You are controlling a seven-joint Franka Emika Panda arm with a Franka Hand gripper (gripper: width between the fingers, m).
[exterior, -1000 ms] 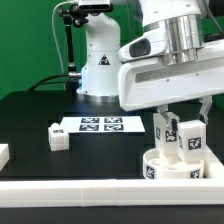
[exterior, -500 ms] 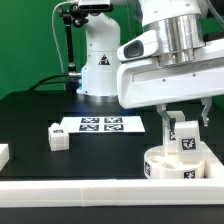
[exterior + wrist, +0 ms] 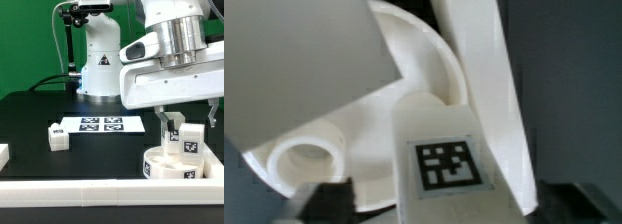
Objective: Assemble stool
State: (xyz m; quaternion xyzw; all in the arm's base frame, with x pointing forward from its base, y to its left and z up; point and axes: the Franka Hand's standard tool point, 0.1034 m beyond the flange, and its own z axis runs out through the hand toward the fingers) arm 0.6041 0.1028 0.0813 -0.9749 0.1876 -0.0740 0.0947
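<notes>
The round white seat lies at the front of the table on the exterior view's right, tags on its rim. A white leg with a tag stands upright on it. A second white piece shows just behind. My gripper is closed, with a finger on each side of the upright leg, holding it. In the wrist view the tagged leg sits between the dark fingertips of the gripper, over the seat with its round socket. Another leg lies loose on the black table.
The marker board lies flat at the table's middle. A long white rail runs along the front edge. A white block sits at the exterior view's left edge. The robot base stands at the back.
My gripper has shifted slightly toward the exterior view's right, still holding the upright leg.
</notes>
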